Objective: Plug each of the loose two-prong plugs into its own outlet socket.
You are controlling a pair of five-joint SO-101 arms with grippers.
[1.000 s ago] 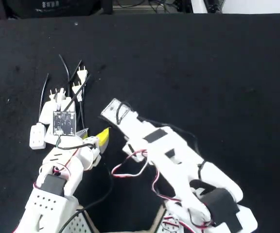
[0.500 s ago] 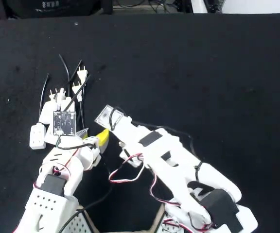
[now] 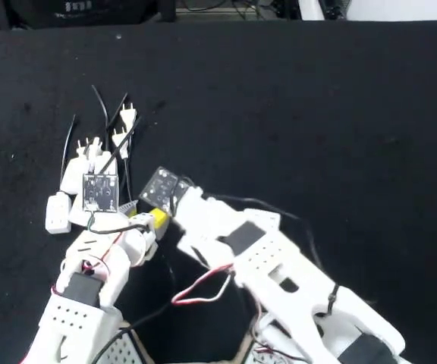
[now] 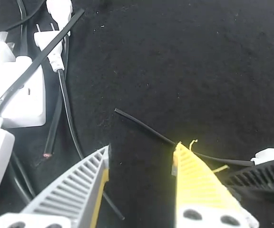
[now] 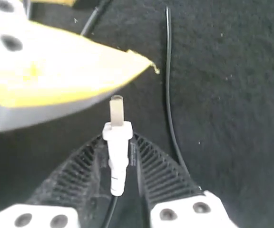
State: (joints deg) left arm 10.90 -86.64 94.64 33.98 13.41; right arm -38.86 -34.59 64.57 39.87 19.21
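In the right wrist view my right gripper is shut on a white two-prong plug, whose prongs point at the left gripper's yellow finger just ahead. My left gripper stands open over bare table with a thin black cord between its fingers. White outlet blocks and loose plugs lie beyond its grey finger. From above, the outlet blocks and plugs cluster at the left, ahead of the left gripper.
The right arm's wrist sits close against the left gripper's yellow finger. Black cords trail from the plug cluster. The black table stretches to the right and far side.
The right arm has swung left with the plug, bringing its wrist up against the left gripper's yellow finger. The left arm has kept still.
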